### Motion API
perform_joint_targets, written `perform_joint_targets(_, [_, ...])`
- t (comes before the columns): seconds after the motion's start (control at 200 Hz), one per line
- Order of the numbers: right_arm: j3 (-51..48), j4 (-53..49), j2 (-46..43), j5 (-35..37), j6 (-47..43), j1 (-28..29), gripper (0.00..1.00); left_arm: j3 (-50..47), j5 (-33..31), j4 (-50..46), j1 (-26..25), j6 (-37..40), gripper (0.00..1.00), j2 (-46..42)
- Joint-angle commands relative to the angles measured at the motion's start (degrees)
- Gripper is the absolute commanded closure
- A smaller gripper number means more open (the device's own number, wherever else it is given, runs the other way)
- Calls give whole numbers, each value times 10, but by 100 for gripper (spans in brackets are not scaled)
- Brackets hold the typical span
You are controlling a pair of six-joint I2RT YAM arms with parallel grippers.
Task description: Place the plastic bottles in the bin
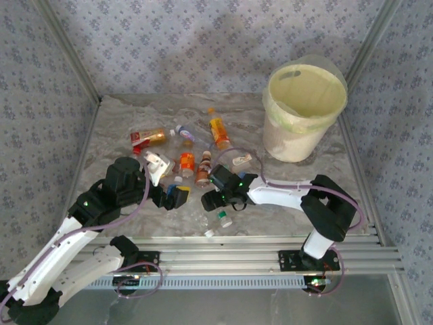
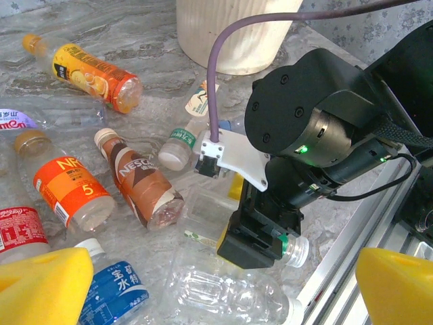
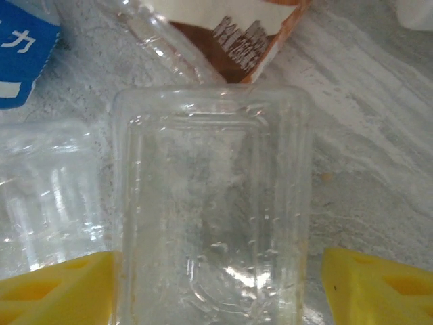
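The plastic bottles (image 1: 186,162) lie in a loose group on the middle of the marbled table (image 1: 115,122). All that I can see are on their sides. Some are clear and empty, and others carry orange, red, blue or brown labels.

In the left wrist view, the orange juice bottle (image 2: 88,71) points its cap to the upper left, with its long axis running diagonally. The brown bottle (image 2: 139,189) lies almost parallel to it, with the cap at the upper left and the base at the lower right. A clear bottle (image 2: 223,288) lies across the bottom of this view, its neck to the right. The left gripper (image 2: 220,288) hovers over it with its yellow fingers wide apart, and a blue-labelled bottle (image 2: 115,294) is just beside the left finger.

The right gripper (image 3: 216,288) is low over the table, its fingers also spread. Between them lies a clear flat-sided piece (image 3: 213,203), maybe a squashed bottle or a box; I cannot tell which. Its long axis runs straight away from the fingers.

The bin (image 1: 291,139), white with a pale yellow-green liner, stands upright at the far right, well apart from both grippers.
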Motion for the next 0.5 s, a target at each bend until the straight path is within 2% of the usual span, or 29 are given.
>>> perform_joint_targets(0.0, [-2, -17, 12, 30, -7, -8, 21, -4, 7, 10, -4, -6, 0, -2])
perform_joint_targets(0.385, [24, -50, 41, 68, -15, -7, 23, -4, 8, 11, -4, -7, 0, 2])
perform_joint_targets(0.495, [22, -45, 41, 72, -15, -6, 28, -4, 8, 11, -3, -8, 0, 3])
